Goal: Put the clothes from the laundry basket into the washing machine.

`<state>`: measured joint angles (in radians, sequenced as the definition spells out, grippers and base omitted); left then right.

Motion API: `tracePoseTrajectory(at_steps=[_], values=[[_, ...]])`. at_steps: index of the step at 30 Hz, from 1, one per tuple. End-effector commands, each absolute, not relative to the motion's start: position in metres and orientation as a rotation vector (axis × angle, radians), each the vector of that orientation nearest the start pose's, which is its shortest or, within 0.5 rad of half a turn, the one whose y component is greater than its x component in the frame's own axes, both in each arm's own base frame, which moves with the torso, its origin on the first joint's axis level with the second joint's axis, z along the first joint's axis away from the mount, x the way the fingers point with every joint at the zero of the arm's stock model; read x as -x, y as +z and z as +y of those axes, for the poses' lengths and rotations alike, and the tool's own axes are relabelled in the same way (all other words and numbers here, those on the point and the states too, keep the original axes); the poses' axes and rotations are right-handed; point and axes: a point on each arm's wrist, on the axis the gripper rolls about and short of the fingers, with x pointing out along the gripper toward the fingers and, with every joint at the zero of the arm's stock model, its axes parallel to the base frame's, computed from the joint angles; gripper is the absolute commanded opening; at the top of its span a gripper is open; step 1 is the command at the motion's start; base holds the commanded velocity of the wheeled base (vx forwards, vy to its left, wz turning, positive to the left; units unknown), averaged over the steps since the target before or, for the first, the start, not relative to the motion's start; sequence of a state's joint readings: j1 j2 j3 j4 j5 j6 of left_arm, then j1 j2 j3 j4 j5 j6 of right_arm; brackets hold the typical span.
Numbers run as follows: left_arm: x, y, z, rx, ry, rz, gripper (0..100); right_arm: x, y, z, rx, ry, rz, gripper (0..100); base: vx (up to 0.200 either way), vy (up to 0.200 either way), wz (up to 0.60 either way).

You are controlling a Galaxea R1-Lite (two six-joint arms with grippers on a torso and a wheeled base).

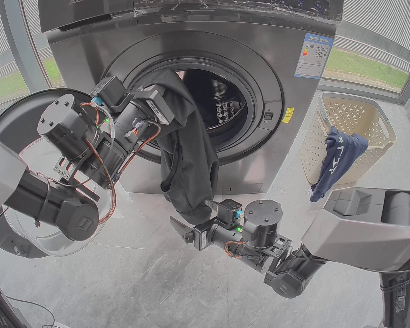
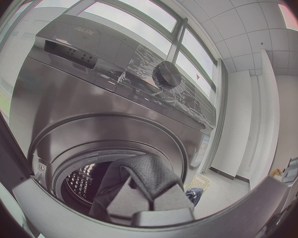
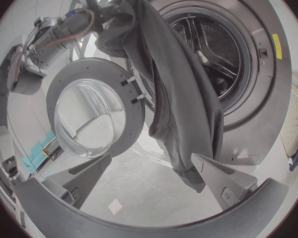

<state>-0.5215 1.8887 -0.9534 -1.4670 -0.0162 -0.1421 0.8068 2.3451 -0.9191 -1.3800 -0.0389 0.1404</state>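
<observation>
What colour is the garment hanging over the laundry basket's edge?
The garment is navy blue with white markings, best seen in the head view.

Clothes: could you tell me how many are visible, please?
2: grey garment in the left gripper at the washing machine; navy garment draped over the laundry basket. Others may be hidden.

Pale grey floor (image 1: 123, 274) lies before me. Behind, tall windows (image 1: 378, 23) show a strip of green grass (image 1: 364, 67). White ceiling tiles (image 2: 248, 23) overhead.
</observation>
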Motion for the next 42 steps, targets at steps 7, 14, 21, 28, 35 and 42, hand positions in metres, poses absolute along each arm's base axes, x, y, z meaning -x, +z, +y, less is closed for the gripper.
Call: tracePoseTrajectory(at_steps=[7,14,21,28,35,42], values=[[-0.298,0.257,-0.181,0.308,-0.568,-0.536,0,-0.324,0.013,0.299,-0.075,0.704,0.125,100,0.000,0.000,0.00],[-0.297,0.256,-0.181,0.309,-0.566,-0.533,0,-0.351,0.000,0.304,-0.070,0.673,0.132,100,0.000,0.000,0.00],[-0.295,0.254,-0.180,0.329,-0.569,-0.523,0,-0.376,-0.011,0.310,-0.070,0.646,0.106,100,0.000,0.000,0.00],[-0.291,0.254,-0.177,0.343,-0.572,-0.517,0,-0.393,-0.010,0.310,-0.089,0.619,0.056,0,0.000,0.000,0.00],[-0.293,0.245,-0.170,0.339,-0.553,-0.481,0,-0.387,-0.008,0.310,-0.088,0.627,0.055,0,0.000,0.000,0.00],[-0.299,0.241,-0.157,0.328,-0.506,-0.477,0,-0.354,0.022,0.284,-0.065,0.632,0.043,0,0.000,0.000,0.00]])
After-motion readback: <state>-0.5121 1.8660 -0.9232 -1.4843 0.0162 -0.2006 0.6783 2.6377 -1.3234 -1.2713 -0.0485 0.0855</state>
